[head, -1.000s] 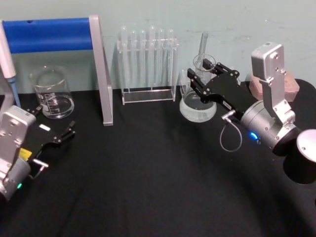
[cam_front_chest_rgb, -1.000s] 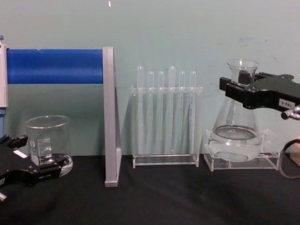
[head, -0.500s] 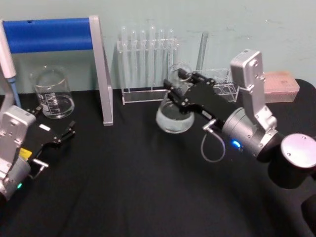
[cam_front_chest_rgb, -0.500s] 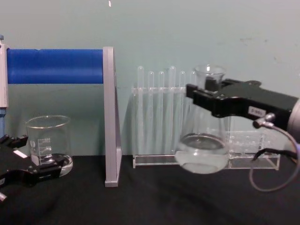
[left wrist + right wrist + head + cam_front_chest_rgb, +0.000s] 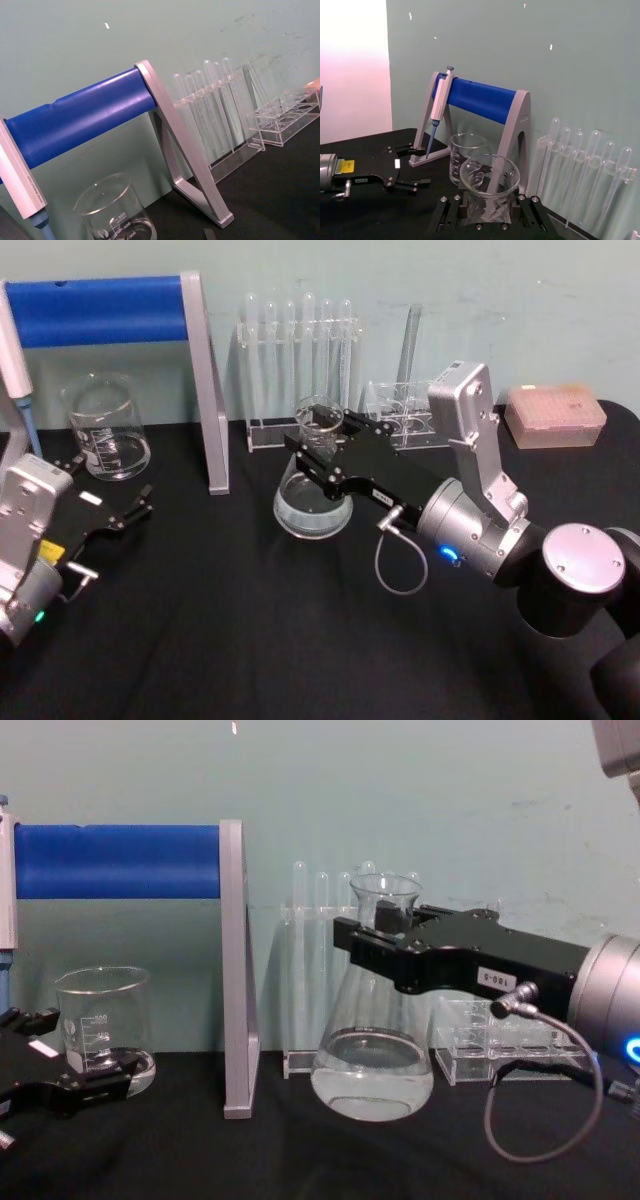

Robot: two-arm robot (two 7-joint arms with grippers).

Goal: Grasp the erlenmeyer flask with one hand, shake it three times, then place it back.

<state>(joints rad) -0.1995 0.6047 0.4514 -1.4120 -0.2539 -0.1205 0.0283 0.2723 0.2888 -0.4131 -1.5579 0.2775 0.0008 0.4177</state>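
Above the table (image 5: 200, 1160), right end effector (image 5: 316, 444) hides erlenmeyer flask (image 5: 372, 1065) neck.

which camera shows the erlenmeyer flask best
The chest view: the erlenmeyer flask shows in side profile, liquid in its base, the right gripper shut on its neck. The head view looks down on it, neck partly hidden by the fingers. The right wrist view looks into its mouth.

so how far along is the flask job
Done: the right gripper is shut on the neck of the erlenmeyer flask. In hand: it holds the flask upright before the test tube rack. Left: any remaining shakes, which stills cannot count, and setting it back. The left gripper sits open by the beaker.
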